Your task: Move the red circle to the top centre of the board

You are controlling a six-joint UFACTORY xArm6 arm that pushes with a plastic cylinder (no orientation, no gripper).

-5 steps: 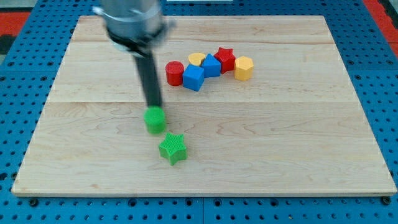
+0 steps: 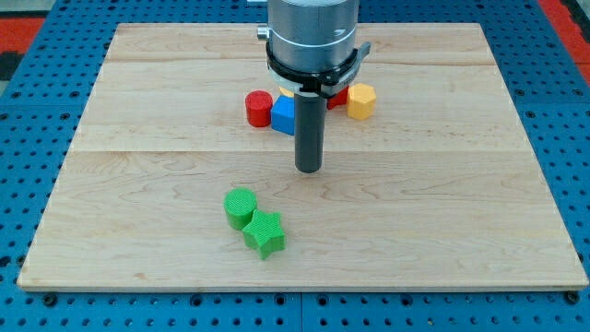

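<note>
The red circle (image 2: 259,108) sits on the wooden board (image 2: 442,212), left of centre in the upper half. It touches a blue block (image 2: 282,115) on its right. My tip (image 2: 308,170) is below and to the right of the red circle, apart from it, just below the blue block. The arm's body hides the middle of the block cluster. A yellow block (image 2: 360,100) shows at the cluster's right end, with a sliver of a red block (image 2: 339,94) beside it.
A green circle (image 2: 240,208) and a green star (image 2: 265,232) touch each other in the lower half, left of and below my tip. A blue pegboard (image 2: 37,120) surrounds the board.
My tip has moved right, away from the green circle. The green circle has slid down and right against the green star. The arm now hides part of the cluster.
</note>
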